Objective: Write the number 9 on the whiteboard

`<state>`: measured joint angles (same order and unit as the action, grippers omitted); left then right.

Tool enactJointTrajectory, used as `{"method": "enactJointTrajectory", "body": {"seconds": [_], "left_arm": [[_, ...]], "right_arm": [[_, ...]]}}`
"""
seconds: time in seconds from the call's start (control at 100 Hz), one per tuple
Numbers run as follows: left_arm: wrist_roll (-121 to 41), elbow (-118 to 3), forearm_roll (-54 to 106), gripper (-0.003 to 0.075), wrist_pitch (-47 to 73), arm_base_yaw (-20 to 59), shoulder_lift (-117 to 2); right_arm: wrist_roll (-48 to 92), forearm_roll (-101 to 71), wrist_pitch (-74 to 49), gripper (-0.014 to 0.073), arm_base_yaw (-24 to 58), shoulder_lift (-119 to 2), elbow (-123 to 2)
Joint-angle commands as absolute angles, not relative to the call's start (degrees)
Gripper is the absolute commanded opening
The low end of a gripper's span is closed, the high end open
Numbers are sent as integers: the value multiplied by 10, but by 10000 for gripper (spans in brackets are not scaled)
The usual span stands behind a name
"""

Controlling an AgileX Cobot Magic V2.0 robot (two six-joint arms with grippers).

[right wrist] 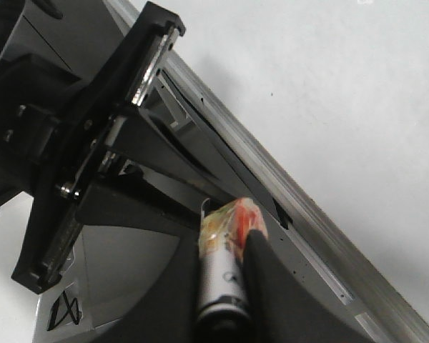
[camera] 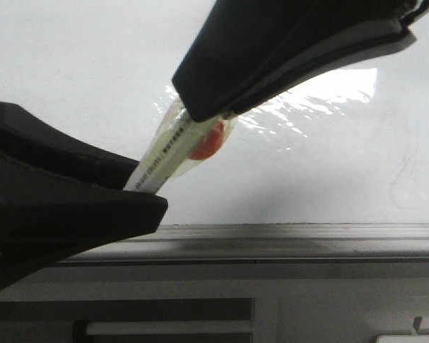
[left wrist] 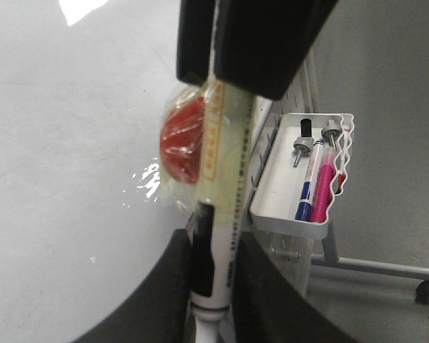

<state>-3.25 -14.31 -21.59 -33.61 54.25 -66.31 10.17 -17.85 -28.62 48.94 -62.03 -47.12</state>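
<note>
A white marker [camera: 173, 145] wrapped in clear tape with a red blob on it hangs in front of the whiteboard [camera: 93, 71]. My left gripper [camera: 146, 189] is shut on its lower end, seen up close in the left wrist view [left wrist: 213, 286]. My right gripper [camera: 207, 114] comes in from the upper right and is shut on its upper end, seen in the right wrist view [right wrist: 232, 286]. The marker shows in both wrist views [left wrist: 229, 186] [right wrist: 222, 264]. I see no black number 9 on the board, only faint grey smudges at the right.
A window glare patch [camera: 336, 89] lies on the board behind the right gripper. A grey metal ledge [camera: 307, 239] runs along the board's lower edge. A white wire tray [left wrist: 279, 193] beside the board holds a blue pen [left wrist: 307, 193] and a pink pen [left wrist: 323, 189].
</note>
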Motion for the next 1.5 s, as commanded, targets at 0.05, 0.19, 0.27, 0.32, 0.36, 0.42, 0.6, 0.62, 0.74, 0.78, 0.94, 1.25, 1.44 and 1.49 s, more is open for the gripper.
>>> {"method": "enactJointTrajectory", "body": {"seconds": [0.05,0.19,0.27,0.32,0.36,0.42,0.6,0.62,0.74,0.78,0.94,1.25,1.44,1.49], "left_arm": [[-25,-156,-201,40,-381,545,-652],[-25,-156,-160,185,-381,541,-649],[-25,-155,-129,235,-379,541,-639],[-25,-151,-116,260,-377,541,-623],[-25,-148,-107,274,-373,541,-610],[-27,-147,-95,294,-348,541,-585],[-74,-147,-28,304,-281,541,-522],[-79,-147,-20,304,-280,541,-519],[-84,-147,0,304,-280,541,-503],[-84,-147,0,304,-281,541,-503],[-84,-147,4,304,-281,541,-504],[-84,-147,4,304,-281,541,-504],[-84,-147,4,304,-281,541,-504],[-84,-147,4,304,-282,541,-504]], "right_arm": [[108,-165,-250,-69,486,-613,-489],[108,-165,-249,-69,486,-613,-489],[108,-165,-246,-69,486,-613,-489],[108,-165,-246,-69,486,-613,-493],[108,-165,-250,-69,483,-613,-498],[108,-165,-259,-69,473,-613,-508],[105,-163,-295,-68,431,-613,-567],[102,-162,-296,-68,425,-613,-573],[91,-157,-311,-62,387,-617,-602],[91,-156,-317,-59,374,-620,-610],[91,-155,-319,-59,339,-636,-634],[87,-153,-312,-59,330,-697,-667],[91,-155,-346,-60,357,-735,-667],[88,-141,-368,-60,361,-735,-667]]}}
